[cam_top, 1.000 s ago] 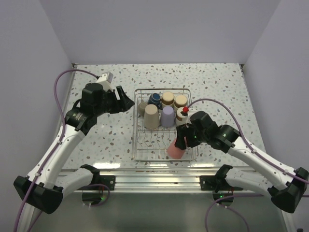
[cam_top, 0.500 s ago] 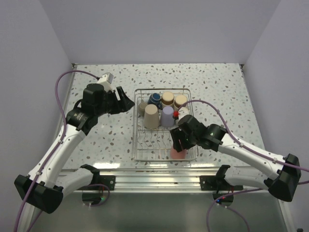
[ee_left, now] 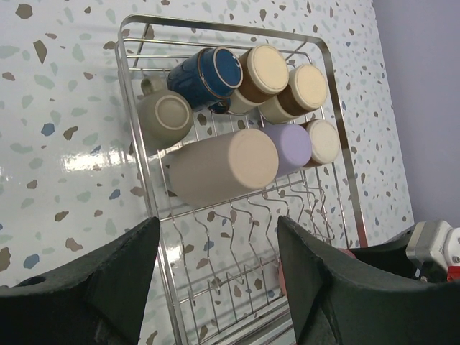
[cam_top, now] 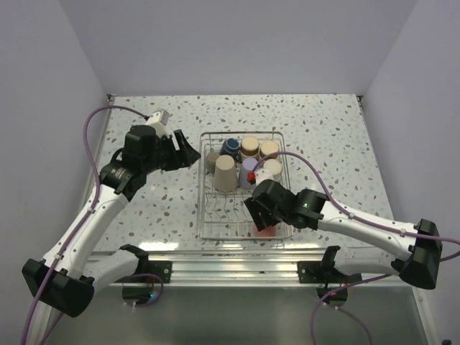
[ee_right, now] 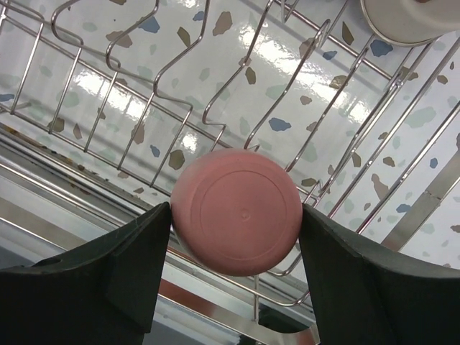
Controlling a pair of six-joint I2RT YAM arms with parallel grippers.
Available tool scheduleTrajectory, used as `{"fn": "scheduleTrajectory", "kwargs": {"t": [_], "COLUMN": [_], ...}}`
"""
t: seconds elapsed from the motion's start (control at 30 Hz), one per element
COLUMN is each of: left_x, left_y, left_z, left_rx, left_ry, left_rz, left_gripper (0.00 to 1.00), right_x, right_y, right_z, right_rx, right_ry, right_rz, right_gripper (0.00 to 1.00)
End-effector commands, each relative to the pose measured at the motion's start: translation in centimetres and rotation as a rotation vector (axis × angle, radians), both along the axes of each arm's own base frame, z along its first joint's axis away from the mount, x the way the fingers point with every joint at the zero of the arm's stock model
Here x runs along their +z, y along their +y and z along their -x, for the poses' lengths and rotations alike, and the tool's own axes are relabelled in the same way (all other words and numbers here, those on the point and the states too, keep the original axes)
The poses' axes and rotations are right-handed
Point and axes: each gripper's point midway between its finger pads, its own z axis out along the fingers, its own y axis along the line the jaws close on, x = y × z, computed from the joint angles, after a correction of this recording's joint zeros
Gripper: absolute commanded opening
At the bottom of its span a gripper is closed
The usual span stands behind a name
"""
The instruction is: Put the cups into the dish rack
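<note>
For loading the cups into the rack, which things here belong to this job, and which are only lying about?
Job: dish rack, coral-pink cup, lavender tumbler, beige tumbler, dark blue mug, short tan cups.
Only lying about: purple cables, metal rail.

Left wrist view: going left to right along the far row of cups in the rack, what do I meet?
In order: beige mug → dark blue mug → brown cup with cream base → second brown cup with cream base.
</note>
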Motion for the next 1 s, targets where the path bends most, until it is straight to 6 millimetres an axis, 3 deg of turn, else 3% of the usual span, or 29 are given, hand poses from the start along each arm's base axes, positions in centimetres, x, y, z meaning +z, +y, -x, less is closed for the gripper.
{"fn": "scheduleTrajectory", "kwargs": {"t": [0.0, 0.03, 0.23, 0.43, 0.53, 0.77, 0.9, 0.97], "left_x": [0.5, 0.5, 0.5, 0.4, 0.6, 1.9, 2.6, 2.9], "left_y": [0.1, 0.1, 0.2, 0.3, 0.4, 1.3, 2.2, 2.8], "left_z": [-0.4, -0.3, -0.3, -0.3, -0.3, -0.7, -0.8, -0.9], "left_rx": [0.018, 0.017, 0.022, 0.027, 0.032, 0.052, 0.067, 0.086], "left_ry": [-0.032, -0.032, -0.033, -0.033, -0.04, -0.076, -0.11, -0.123], "left_rz": [0.018, 0.017, 0.016, 0.015, 0.008, -0.043, -0.095, -0.119], "left_gripper": [0.7, 0.7, 0.7, 0.7, 0.7, 0.7, 0.72, 0.73], "right_x": [0.6, 0.7, 1.4, 3.8, 6.5, 16.7, 20.2, 20.8], "right_y": [-0.3, -0.3, -0.5, -0.5, -0.6, -0.8, -1.5, -2.0], "right_z": [-0.5, -0.5, -0.5, -0.8, -1.3, -2.5, -2.0, -1.5], "right_rx": [-0.015, -0.015, -0.023, -0.034, -0.047, -0.075, -0.07, -0.077], "right_ry": [-0.032, -0.033, -0.045, -0.077, -0.117, -0.293, -0.348, -0.356], "right_rz": [0.031, 0.031, 0.015, -0.015, -0.042, -0.229, -0.351, -0.392], "right_gripper": [0.75, 0.82, 0.98, 0.99, 0.99, 0.99, 0.99, 0.99]}}
